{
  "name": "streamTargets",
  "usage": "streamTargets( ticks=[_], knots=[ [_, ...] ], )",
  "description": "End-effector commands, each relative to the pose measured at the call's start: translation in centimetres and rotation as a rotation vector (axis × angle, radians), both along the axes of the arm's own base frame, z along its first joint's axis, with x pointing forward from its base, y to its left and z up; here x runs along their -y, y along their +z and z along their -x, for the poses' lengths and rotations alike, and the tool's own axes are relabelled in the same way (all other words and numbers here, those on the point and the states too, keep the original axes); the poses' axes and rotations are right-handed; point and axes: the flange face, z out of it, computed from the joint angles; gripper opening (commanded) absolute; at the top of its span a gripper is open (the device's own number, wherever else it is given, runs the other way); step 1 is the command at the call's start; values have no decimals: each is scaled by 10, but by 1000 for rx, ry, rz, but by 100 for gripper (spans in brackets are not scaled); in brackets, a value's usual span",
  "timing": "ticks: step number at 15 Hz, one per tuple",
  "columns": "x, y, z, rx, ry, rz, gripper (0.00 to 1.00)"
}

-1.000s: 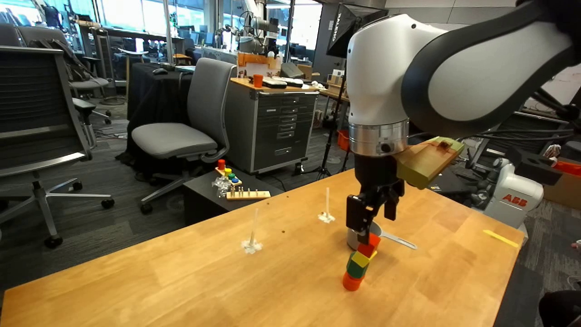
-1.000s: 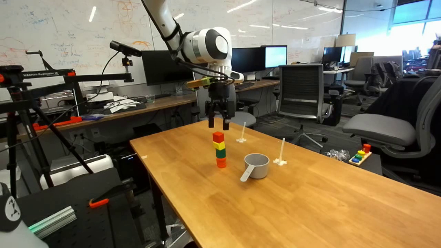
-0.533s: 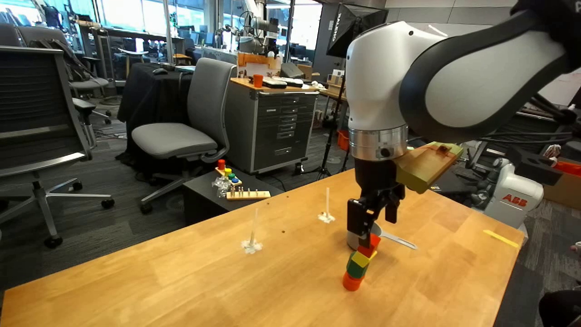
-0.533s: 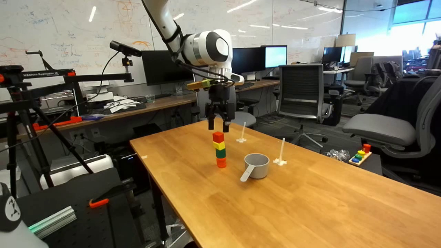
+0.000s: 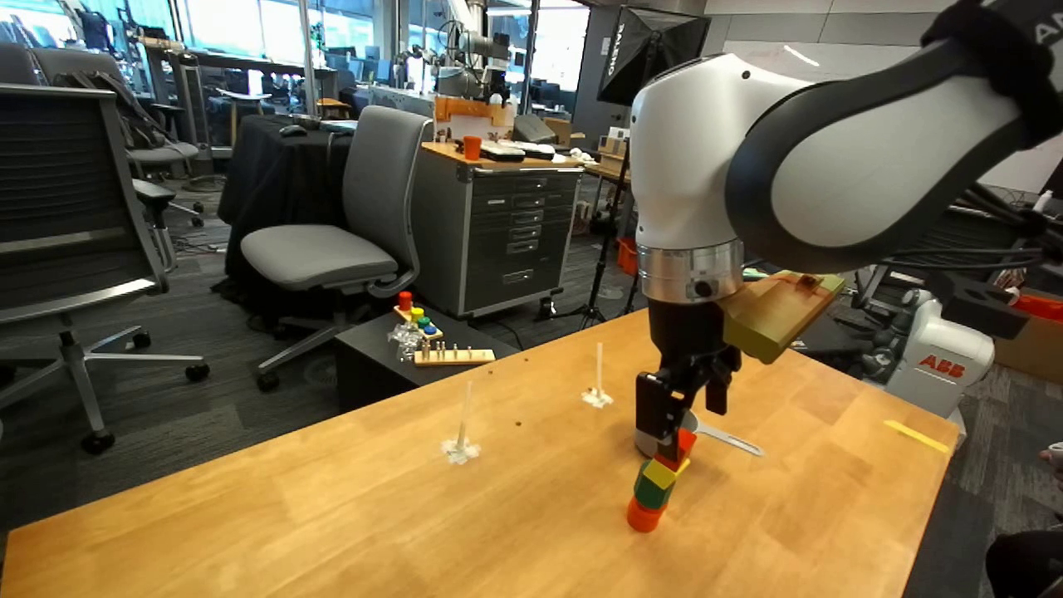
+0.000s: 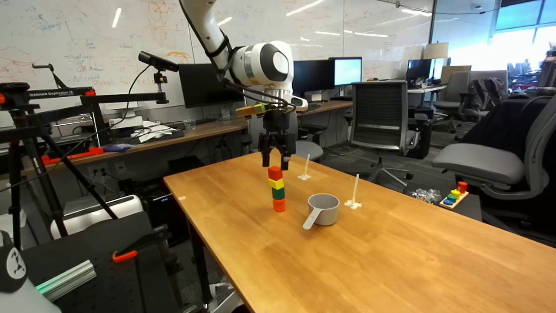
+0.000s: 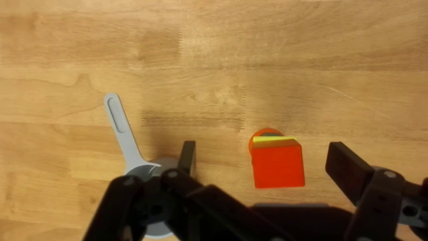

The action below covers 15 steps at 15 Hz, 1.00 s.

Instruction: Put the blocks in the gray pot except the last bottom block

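Note:
A stack of blocks stands on the table: a red cube (image 6: 275,173) on top, then a yellow block (image 6: 276,184), a green block (image 6: 278,193) and the round-looking orange-red bottom block (image 6: 279,205). The stack leans slightly. The gray pot (image 6: 329,216) stands close beside it, its handle (image 7: 124,135) pointing away in the wrist view. My gripper (image 6: 275,165) is open and points down just over the stack. In the wrist view the red cube (image 7: 278,167) lies between the two fingers, with a gap on each side. One finger partly hides the pot there.
Two thin white sticks stand on taped bases on the wooden table (image 6: 391,261), one (image 6: 354,193) near the pot and one (image 6: 305,168) farther off. A yellow strip (image 5: 916,436) lies near a table edge. A low black side table (image 5: 374,357) holds toys beyond the edge.
My gripper has come down a little, its fingertips now near the height of the red cube's top. It stays open. The stack and the pot have not moved.

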Motion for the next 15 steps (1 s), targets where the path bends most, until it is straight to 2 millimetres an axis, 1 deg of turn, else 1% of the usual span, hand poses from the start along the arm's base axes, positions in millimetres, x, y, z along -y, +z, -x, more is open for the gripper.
streamTargets(
  ticks=[1,10,11,12,13,15],
  knots=[
    [-3,2,-6,1,-8,29,100],
    [0,-1,-8,-8,-8,30,100],
    [0,-2,-8,-7,-9,30,75],
    [0,-2,-8,-8,-10,30,74],
    [0,-2,-8,-9,-10,30,68],
    [1,-3,-9,-9,-14,29,51]
  ],
)
